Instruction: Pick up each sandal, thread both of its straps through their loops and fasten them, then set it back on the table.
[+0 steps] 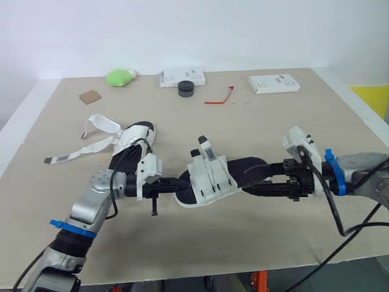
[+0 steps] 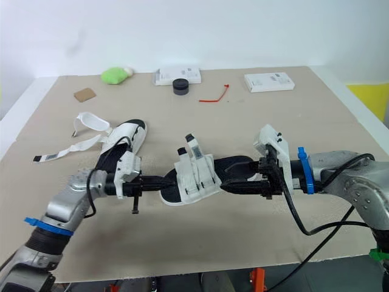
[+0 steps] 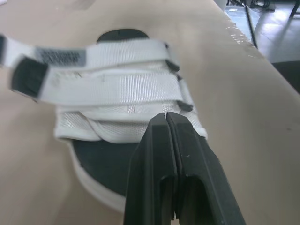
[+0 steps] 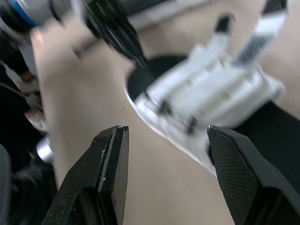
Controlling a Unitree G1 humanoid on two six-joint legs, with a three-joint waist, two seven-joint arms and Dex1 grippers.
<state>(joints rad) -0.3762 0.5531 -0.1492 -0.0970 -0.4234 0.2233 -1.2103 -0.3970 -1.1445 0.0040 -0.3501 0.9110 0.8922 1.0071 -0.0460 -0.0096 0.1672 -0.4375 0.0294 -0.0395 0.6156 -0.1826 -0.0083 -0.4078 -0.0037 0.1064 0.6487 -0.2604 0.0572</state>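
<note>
The middle sandal (image 1: pixel 209 179) lies flat on the beige counter (image 1: pixel 273 134), near its front edge and between the two arms, with its black footbed showing at both ends. Its two white straps (image 3: pixel 112 84) cross the white upper side by side, and their dark-tipped ends stand up free above it. The left hand (image 1: pixel 179 181) reaches in from the robot's left with its two black fingers (image 3: pixel 187 159) pressed together, nothing visible between them, their tips right at the edge of the white upper at one end of the sandal. The right hand (image 1: pixel 248 184) comes in low from the robot's right at the other end, its fingers (image 4: pixel 105 173) partly open and gripping nothing; whether they touch the black sole there I cannot tell. The second sandal (image 1: pixel 130 143) rests on the counter just behind the left arm, with its straps undone: one long strap (image 1: pixel 79 152) trails flat toward the robot's left and another curls up in a loop (image 1: pixel 100 125). Along the far side of the counter, well apart from the sandals, sit a brown card square (image 1: pixel 90 96), a green sponge (image 1: pixel 120 77), a white box (image 1: pixel 181 77) with a black round cap (image 1: pixel 186 89) just in front of it, a red zip tie (image 1: pixel 220 97) and another white box (image 1: pixel 273 83).
</note>
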